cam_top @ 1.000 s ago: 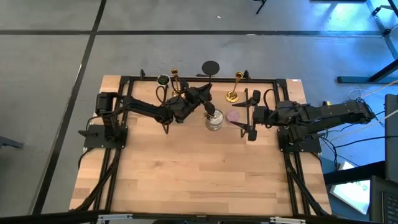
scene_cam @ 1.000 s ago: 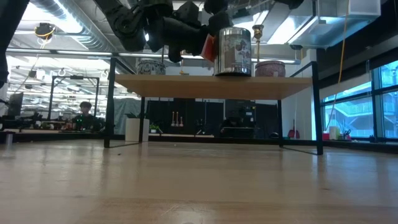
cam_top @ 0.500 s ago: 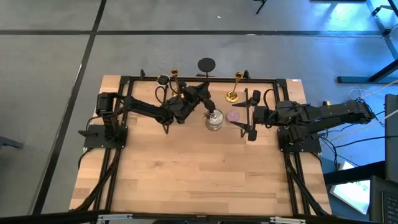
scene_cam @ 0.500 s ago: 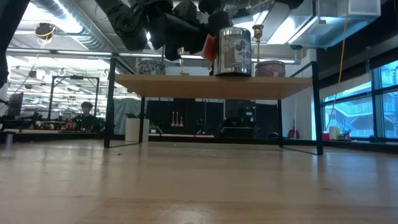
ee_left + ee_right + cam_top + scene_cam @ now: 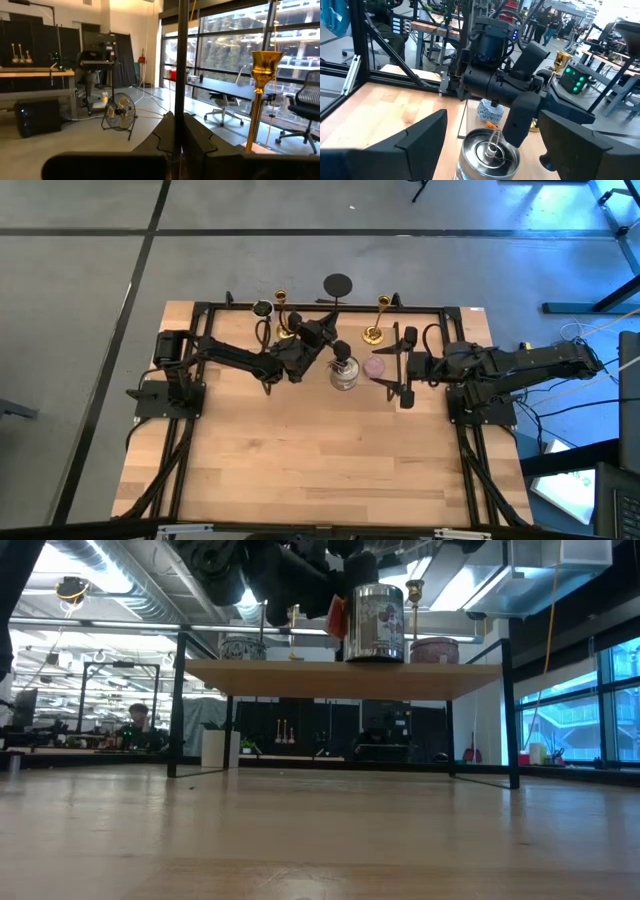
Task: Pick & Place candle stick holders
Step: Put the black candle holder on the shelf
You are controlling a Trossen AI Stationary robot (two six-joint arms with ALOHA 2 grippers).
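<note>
The two candle stick holders stand upright at the 12 o'clock edge of the bench (image 5: pixel 300 480). The left candle stick holder (image 5: pixel 282 313) is at about 11 o'clock from the silver tin (image 5: pixel 343 374). The right candle stick holder (image 5: pixel 378 320) is at about 1 o'clock from the tin.

Handling, by judgement: each holder appears to be rigid polished metal, light, top-heavy and easily tipped. The smooth stem is likely slippery. Take hold on the thin stem at mid-height and keep it vertical.

The left hand (image 5: pixel 322 330) is clenched just beside the left holder. It grips the thin stem of a black, disc-topped object. In the left wrist view, the fingers (image 5: pixel 196 140) are pressed together with the gold cup and stem (image 5: pixel 259 95) standing apart, beyond them.

The right hand (image 5: pixel 402 367) is released, jaws wide, at 3 o'clock from the tin.

Containers: the tin is lidded; its contents are not visible. A pink candle (image 5: pixel 375 367) lies between the tin and the right hand.
</note>
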